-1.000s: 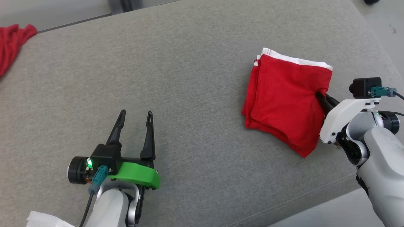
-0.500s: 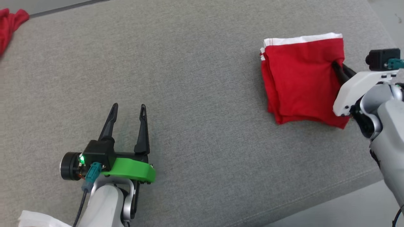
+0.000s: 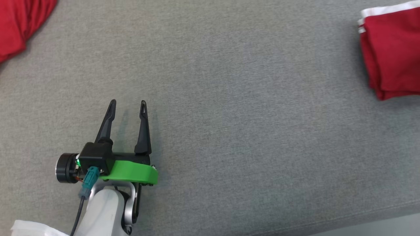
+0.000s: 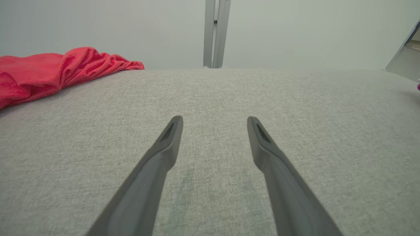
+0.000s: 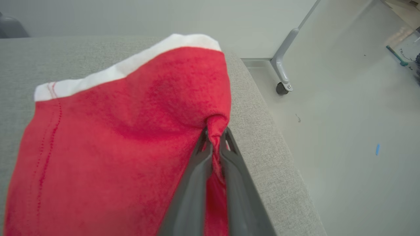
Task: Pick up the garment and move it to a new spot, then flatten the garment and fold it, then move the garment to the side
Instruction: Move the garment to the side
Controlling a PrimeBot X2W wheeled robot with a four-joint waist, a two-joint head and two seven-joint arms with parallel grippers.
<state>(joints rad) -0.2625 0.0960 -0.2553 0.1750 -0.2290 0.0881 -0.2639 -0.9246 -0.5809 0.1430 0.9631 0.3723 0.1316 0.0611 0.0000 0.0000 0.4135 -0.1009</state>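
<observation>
Garment [image 3: 392,55]: red, folded, white band; it's at the right end of the surface [image 3: 229,114], close to the surface's edge.
Cut off: the head view's right border slices through it, and the right wrist view loses its near end at the bottom.
Hidden: the pinched bit of cloth vanishes between my fingers.
Pointing: white band at the far end, away from me; stacked fold edges face left.
Long axis: cannot tell, too much is out of frame.
Right gripper [image 5: 215,134]: clamped tight on the garment's right edge.
Left gripper [image 3: 128,106]: spread wide, holding nothing, over bare surface.
Cloth [image 3: 19,26]: another red one, far left, bunched, partly cut off.
</observation>
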